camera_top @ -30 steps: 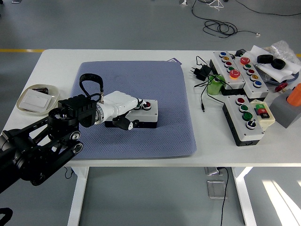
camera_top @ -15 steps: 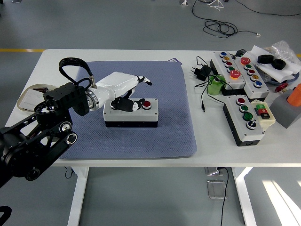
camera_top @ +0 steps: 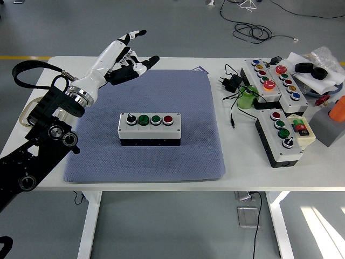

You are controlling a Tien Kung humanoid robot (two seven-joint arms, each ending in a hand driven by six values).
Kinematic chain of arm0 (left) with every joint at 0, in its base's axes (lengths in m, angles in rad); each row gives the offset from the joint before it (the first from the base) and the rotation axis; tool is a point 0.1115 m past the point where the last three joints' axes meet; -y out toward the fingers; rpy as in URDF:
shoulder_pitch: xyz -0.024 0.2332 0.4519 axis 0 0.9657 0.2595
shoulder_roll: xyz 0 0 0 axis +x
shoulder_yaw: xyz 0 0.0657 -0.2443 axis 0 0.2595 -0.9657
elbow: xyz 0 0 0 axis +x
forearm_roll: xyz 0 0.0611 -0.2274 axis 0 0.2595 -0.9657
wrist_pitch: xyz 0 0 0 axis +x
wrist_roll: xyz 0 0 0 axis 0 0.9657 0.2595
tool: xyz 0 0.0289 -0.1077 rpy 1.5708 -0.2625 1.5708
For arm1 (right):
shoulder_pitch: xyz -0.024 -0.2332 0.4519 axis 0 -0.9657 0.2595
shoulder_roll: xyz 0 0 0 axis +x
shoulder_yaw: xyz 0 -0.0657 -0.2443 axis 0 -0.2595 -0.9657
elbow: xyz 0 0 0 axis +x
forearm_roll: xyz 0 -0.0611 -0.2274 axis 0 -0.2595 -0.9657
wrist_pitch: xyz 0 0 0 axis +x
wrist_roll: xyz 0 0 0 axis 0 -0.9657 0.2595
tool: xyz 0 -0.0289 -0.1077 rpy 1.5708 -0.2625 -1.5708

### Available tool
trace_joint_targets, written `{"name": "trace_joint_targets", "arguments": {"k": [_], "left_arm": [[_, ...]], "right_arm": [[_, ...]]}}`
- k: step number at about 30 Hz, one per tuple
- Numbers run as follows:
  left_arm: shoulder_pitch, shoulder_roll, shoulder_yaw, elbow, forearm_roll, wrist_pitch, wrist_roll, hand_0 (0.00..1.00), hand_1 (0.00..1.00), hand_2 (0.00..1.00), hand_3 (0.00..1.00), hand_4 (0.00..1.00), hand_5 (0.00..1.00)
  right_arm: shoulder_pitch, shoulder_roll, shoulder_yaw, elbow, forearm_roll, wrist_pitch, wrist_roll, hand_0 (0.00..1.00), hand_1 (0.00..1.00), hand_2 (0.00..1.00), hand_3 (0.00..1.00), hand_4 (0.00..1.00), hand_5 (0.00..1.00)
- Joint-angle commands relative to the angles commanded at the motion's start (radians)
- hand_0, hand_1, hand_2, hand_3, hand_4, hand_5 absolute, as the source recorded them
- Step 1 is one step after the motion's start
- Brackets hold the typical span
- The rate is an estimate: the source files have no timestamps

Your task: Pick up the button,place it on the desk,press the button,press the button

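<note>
A white-topped button box (camera_top: 150, 128) with a black switch, two green buttons and a red button lies on the blue mat (camera_top: 148, 156) in the middle of the table. My left hand (camera_top: 125, 59) is raised well above the mat's far left corner, up and to the left of the box. Its white fingers are spread and hold nothing. Nothing touches the button box. My right arm does not show.
Three more button boxes (camera_top: 280, 135) sit at the right, with a black adapter and cable (camera_top: 232, 82), a green roll (camera_top: 247, 98) and an orange object (camera_top: 338, 108). A shallow dish (camera_top: 32, 116) lies at the far left, partly behind my arm.
My left hand has lifted off the button box and swung up and back to the left, opening its fingers. The box has stayed in place on the mat.
</note>
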Motion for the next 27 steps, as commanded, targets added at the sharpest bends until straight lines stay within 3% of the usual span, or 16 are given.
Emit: {"name": "trace_joint_targets", "arguments": {"k": [3, 4, 12, 16, 27], "left_arm": [[0.006, 0.0, -0.015, 0.018, -0.124, 0.007, 0.012, 0.777, 0.827, 0.903, 0.998, 0.797, 0.998], [0.008, 0.001, -0.019, 0.03, -0.169, 0.001, 0.02, 0.837, 0.885, 0.951, 0.998, 0.784, 0.998], [0.02, -0.001, -0.034, 0.114, -0.498, -0.039, 0.025, 0.835, 0.881, 0.95, 0.984, 0.771, 0.998], [0.027, -0.003, -0.042, 0.144, -0.593, -0.037, 0.016, 0.832, 0.876, 0.942, 0.972, 0.762, 0.998], [0.049, -0.004, -0.063, 0.188, -0.733, -0.035, -0.028, 0.827, 0.871, 0.927, 0.959, 0.753, 0.998]], "right_arm": [[-0.002, 0.0, 0.001, 0.0, -0.001, -0.001, -0.001, 0.787, 0.797, 0.817, 0.751, 0.412, 0.479], [-0.002, 0.0, 0.001, 0.0, -0.002, -0.001, -0.001, 0.787, 0.797, 0.817, 0.751, 0.412, 0.479], [-0.005, 0.0, 0.004, 0.0, -0.008, -0.002, -0.004, 0.787, 0.797, 0.817, 0.751, 0.412, 0.479], [-0.006, 0.0, 0.006, 0.0, -0.012, -0.002, -0.005, 0.787, 0.797, 0.817, 0.751, 0.412, 0.479], [-0.009, 0.001, 0.008, 0.0, -0.019, -0.002, -0.006, 0.787, 0.797, 0.817, 0.751, 0.412, 0.479]]}}
